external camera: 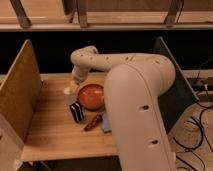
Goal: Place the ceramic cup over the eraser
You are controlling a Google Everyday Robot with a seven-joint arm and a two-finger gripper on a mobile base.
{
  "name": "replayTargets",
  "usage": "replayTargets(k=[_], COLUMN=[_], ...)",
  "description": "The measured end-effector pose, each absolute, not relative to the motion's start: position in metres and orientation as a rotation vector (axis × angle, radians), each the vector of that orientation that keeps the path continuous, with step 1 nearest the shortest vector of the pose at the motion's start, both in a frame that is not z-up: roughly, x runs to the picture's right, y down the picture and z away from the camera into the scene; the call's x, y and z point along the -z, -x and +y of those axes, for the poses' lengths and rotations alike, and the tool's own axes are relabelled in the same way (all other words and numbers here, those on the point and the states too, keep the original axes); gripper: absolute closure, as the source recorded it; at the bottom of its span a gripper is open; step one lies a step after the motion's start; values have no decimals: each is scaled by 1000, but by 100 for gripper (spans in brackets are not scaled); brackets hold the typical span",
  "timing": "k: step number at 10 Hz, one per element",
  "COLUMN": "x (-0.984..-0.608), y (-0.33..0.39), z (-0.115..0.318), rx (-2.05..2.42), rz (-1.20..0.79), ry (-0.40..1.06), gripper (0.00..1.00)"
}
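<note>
the gripper (74,86) hangs right at the ceramic cup (69,97) on the bench (50,135), its grasp i cannot tell, while the upright eraser (76,112) stands just beside the cup, toward the bench's front edge.

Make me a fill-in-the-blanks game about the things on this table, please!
1. The bowl next to the cup is ___ in colour.
2. The dark eraser has white ___ on it.
3. The gripper is closest to the ___.
4. The flat pad in front of the bowl is light ___.

Missing words: orange, stripes, cup, blue.
</note>
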State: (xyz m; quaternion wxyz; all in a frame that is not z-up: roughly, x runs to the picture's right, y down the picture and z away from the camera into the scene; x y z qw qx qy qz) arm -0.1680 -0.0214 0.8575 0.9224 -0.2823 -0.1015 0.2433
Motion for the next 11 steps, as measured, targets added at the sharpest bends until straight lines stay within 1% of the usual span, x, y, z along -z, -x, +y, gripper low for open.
replayTargets(k=[4, 7, 11], x=[-860, -873, -895], y=[171, 209, 235], z=[-20, -5, 13], rx=[-498, -437, -395], rz=[-209, -243, -247], ry=[590, 657, 738], gripper=[33, 33, 33])
